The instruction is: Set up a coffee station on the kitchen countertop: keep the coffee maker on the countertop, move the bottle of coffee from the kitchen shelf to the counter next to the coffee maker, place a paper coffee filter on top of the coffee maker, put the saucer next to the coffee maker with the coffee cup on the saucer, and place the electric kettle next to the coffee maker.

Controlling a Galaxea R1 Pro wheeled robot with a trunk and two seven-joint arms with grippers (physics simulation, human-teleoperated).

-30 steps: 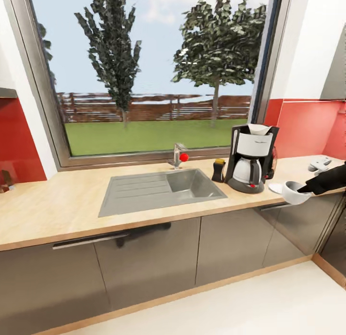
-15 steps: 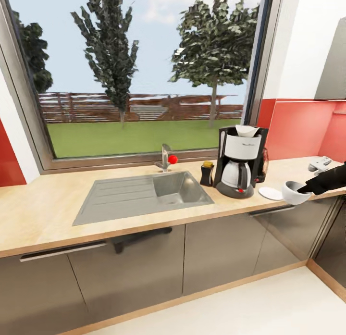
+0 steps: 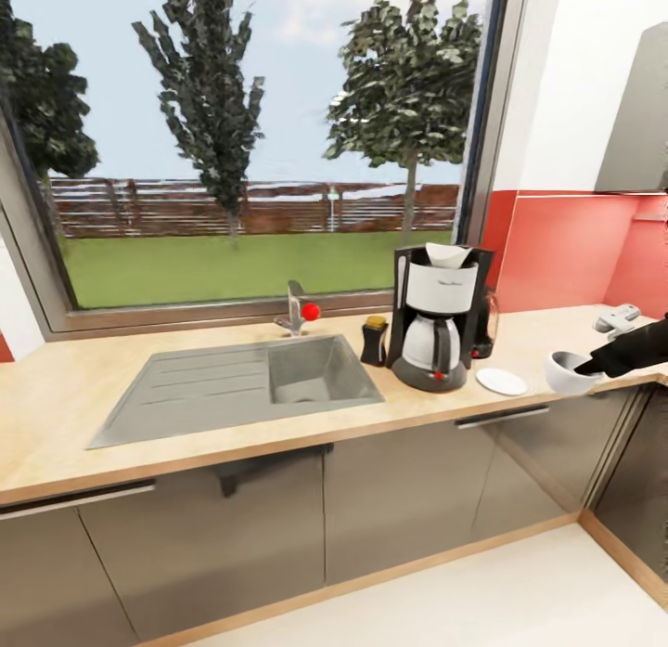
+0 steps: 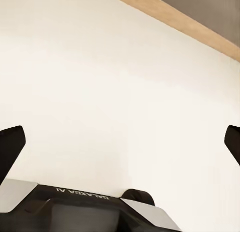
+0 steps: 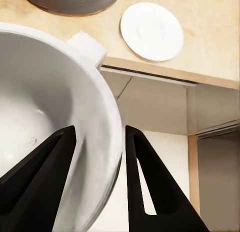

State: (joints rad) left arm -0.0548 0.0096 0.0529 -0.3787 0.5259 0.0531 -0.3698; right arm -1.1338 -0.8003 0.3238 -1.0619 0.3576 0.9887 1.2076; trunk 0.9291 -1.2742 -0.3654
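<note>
The coffee maker (image 3: 434, 318) stands on the kitchen countertop (image 3: 93, 415), right of the sink, with the white paper coffee filter (image 3: 448, 254) on its top. The bottle of coffee (image 3: 375, 341) is against its left side. Partly hidden behind its right side is the glass electric kettle (image 3: 486, 322). The saucer (image 3: 501, 381) (image 5: 151, 31) lies bare on the wood to the right. My right gripper (image 3: 583, 368) (image 5: 100, 129) is shut on the rim of the coffee cup (image 3: 566, 372) (image 5: 45, 107), held just right of the saucer near the counter's front edge. My left gripper (image 4: 120, 142) is open over pale floor.
A grey inset sink (image 3: 241, 382) with a tap (image 3: 295, 306) sits under the big window. A small grey part of my right arm shows at the counter's far right. Red wall panels (image 3: 566, 248) back the counter. Dark cabinet fronts (image 3: 390, 498) run below it.
The camera has turned, so the sink and coffee maker sit further left in the picture. The cup in my right gripper now stands clear of the saucer, further to its right.
</note>
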